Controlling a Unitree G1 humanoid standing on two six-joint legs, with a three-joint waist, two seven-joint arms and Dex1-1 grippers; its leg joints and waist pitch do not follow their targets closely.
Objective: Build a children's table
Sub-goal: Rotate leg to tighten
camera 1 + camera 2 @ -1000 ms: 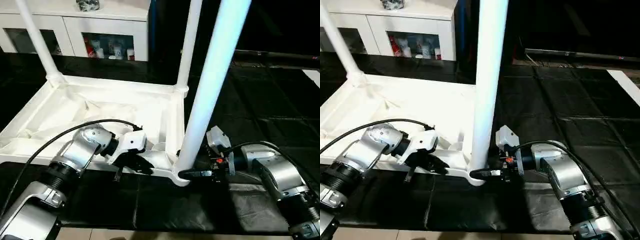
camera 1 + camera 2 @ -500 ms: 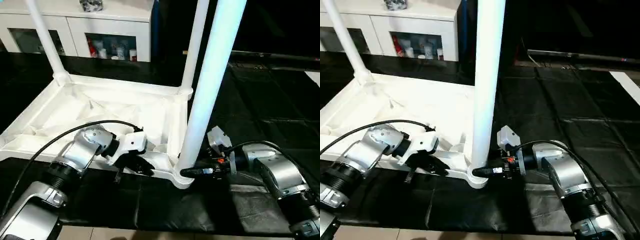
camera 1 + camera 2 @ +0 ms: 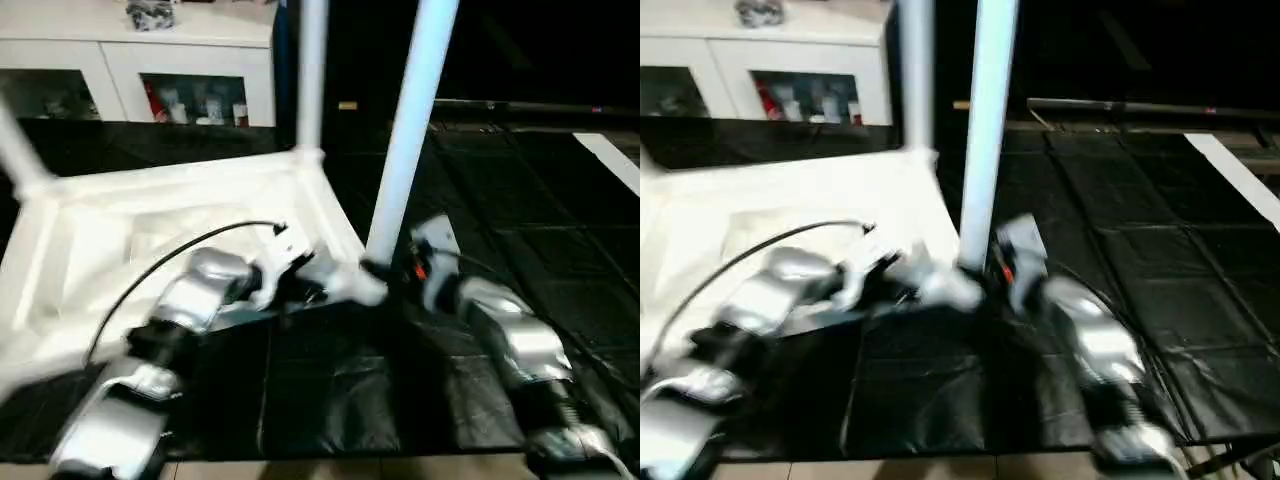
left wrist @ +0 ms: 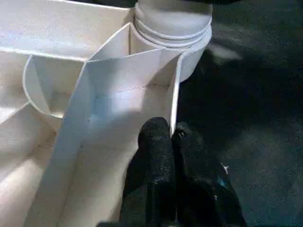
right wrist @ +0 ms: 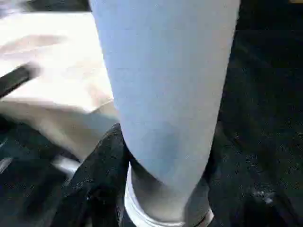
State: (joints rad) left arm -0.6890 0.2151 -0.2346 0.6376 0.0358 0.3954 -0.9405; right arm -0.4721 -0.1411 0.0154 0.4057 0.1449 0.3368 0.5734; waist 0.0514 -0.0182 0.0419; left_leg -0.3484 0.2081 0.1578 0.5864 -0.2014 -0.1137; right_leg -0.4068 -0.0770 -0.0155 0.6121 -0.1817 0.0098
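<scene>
**Tabletop upside down on black mat, both grippers at its near corner**

The white tabletop (image 3: 150, 215) lies underside up across the left and centre of the head views, on a black mat (image 3: 330, 390) creased into squares. Ribs and a curved pocket show in the left wrist view. Legs stand up out of its corner sockets: one at the near right corner (image 3: 410, 130), rising to the top centre of the frame, one at the far right corner (image 3: 310, 75), and part of a third at the left edge (image 3: 20, 155).

The left gripper (image 4: 171, 142) is pressed closed, its two black fingers pinching the thin side wall of the tabletop just short of the near corner socket (image 4: 173, 28). The right gripper (image 5: 163, 189) clasps the base of the near leg from the other side, a dark finger (image 5: 102, 175) on either flank of the tube just above the socket collar.

Surroundings: a white cabinet (image 3: 150, 60) with glass doors runs along the upper left, small bottles behind the glass and a dark object on top (image 3: 150, 14). A black cable (image 3: 180, 255) arcs over the left forearm, crossing the tabletop. A pale strip of floor (image 3: 610, 160) shows along the bottom edge. The near leg hides much of the dark background at upper centre.
</scene>
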